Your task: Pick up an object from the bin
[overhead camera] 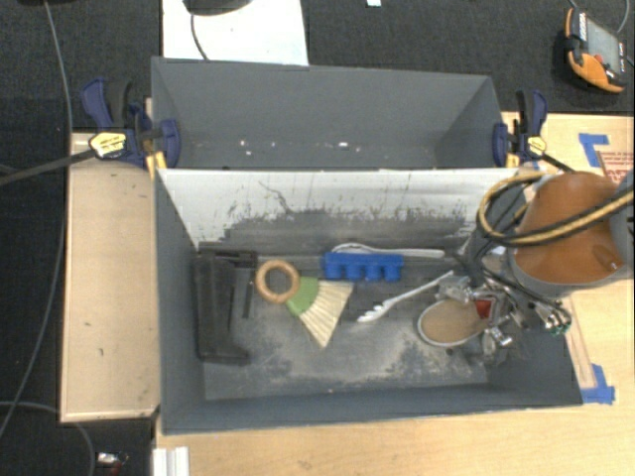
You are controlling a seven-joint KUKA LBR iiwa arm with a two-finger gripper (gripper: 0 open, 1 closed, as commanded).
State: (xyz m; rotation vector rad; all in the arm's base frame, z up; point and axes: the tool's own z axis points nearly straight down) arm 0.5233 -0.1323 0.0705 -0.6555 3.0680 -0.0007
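Note:
My gripper (493, 317) is low in the right part of the bin, just right of a tan round dish-like thing (444, 325) that lies on the floor, and it partly covers the dish's right edge. A white plastic utensil (399, 299) lies slanted just left of the dish, its far end toward the gripper. Further back, a blue comb-like brush (363, 266) with a white handle rests near the rear wall.
A small hand brush with a green handle and pale bristles (319, 307) lies mid-bin beside a tan tape roll (277, 280). A long black block (220, 303) lies along the left wall. The arm with its orange cover and cables hangs over the right rim.

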